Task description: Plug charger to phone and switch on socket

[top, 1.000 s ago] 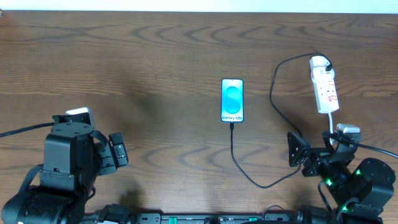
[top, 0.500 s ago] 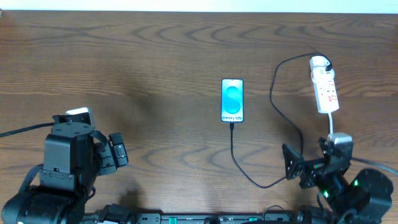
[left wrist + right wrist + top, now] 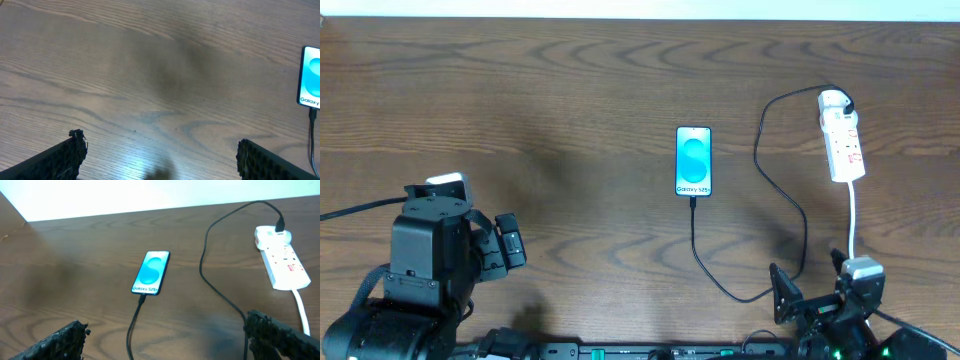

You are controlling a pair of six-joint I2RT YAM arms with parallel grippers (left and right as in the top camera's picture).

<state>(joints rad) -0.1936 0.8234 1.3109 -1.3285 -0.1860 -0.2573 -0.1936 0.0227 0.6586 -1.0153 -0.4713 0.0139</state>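
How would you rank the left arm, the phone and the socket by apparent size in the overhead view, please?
1. Left arm: largest, though it stands nearer the camera.
2. Socket: somewhat longer than the phone.
3. Phone: smallest.

— Where do the arms sit?
— Overhead, the left arm (image 3: 420, 265) is lower left and the right arm (image 3: 845, 325) is at the bottom right edge.
— And the grippers?
— The left gripper (image 3: 160, 141) and right gripper (image 3: 165, 321) both have their fingers spread wide.

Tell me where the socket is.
In the overhead view, the socket lies at the far right, right of the phone, with the charger plugged into its far end.
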